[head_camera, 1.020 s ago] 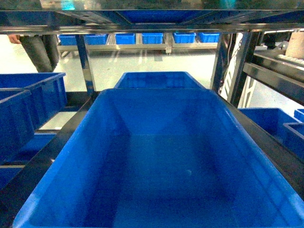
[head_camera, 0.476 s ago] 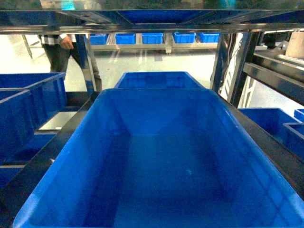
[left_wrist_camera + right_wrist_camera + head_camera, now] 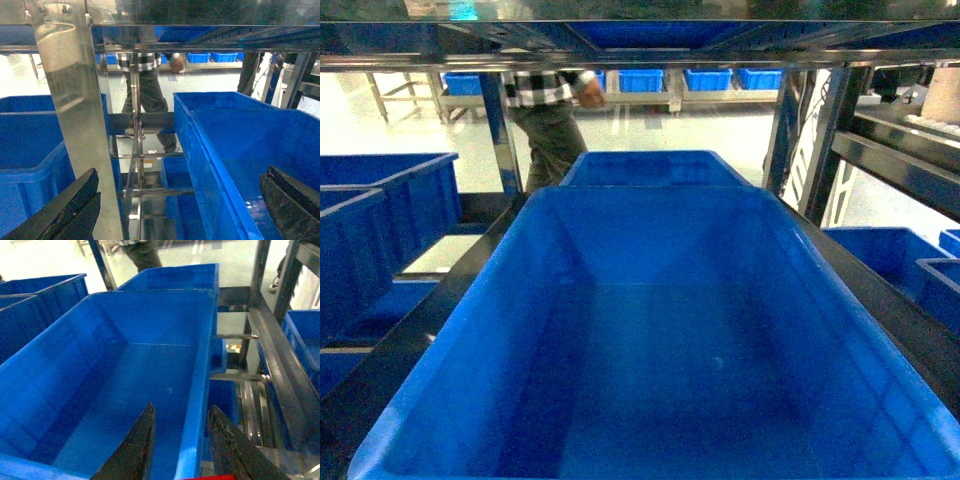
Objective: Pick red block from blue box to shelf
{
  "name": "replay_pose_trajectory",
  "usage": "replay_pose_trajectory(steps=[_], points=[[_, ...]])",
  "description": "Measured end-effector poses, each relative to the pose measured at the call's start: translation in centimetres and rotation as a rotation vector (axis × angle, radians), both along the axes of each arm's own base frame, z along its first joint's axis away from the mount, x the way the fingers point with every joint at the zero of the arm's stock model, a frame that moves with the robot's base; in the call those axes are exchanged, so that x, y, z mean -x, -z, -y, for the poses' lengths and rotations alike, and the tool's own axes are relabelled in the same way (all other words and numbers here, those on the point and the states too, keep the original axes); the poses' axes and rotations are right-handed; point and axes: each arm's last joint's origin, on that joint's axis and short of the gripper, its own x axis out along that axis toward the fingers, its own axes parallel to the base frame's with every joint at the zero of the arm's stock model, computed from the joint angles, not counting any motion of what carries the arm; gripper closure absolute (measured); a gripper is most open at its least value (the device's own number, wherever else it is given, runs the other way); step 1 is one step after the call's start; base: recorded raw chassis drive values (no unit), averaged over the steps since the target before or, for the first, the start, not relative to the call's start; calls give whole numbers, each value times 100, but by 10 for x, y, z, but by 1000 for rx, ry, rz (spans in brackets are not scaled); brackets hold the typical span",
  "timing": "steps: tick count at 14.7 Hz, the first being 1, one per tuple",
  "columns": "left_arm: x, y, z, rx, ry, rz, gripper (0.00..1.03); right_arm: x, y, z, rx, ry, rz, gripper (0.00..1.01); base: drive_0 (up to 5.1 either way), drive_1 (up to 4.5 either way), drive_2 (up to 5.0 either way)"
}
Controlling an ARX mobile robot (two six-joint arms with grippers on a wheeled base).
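Glossy, smooth deep blue plastic bin [image 3: 650, 330] sits amid the shelf's [image 3: 75, 100] mirror-bright stainless-steel posts.

A roughly neutral white balance is seen across all three views, and the plastic of the large bin [image 3: 660, 330] is rendered oversaturated. The brightest light comes from the pale floor [image 3: 650, 130] beyond the rack, which is nearly blown out to white in the head view. Glare and mirror reflections are carried by the steel post [image 3: 75, 100] in the left wrist view. The bin's floor is darkened towards its left wall, where a soft shadow lies. The walking person [image 3: 550, 110] is smeared by motion blur. The dark fingers [image 3: 135, 450] at the bottom of both wrist views are soft and out of focus. Fine noise is noticeable throughout
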Motion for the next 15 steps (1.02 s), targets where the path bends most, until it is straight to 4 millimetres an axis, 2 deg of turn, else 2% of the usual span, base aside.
replay_pose_trajectory(steps=[1,3,5,11,13,15], points=[[0,0,0,0,0,0,5,-6,0,-5,-6,-30,8,74,0,0,0],[0,0,0,0,0,0,5,-37,25,-21,40,-195,-8,74,0,0,0],[0,0,0,0,0,0,5,-50,35,-26,73,-245,3,74,0,0,0],[0,0,0,0,0,0,5,-81,41,-34,85,-270,34,74,0,0,0],[0,0,0,0,0,0,5,-98,42,-33,70,-266,87,74,0,0,0],[0,0,0,0,0,0,5,-110,51,-34,63,-278,74,74,0,0,0]])
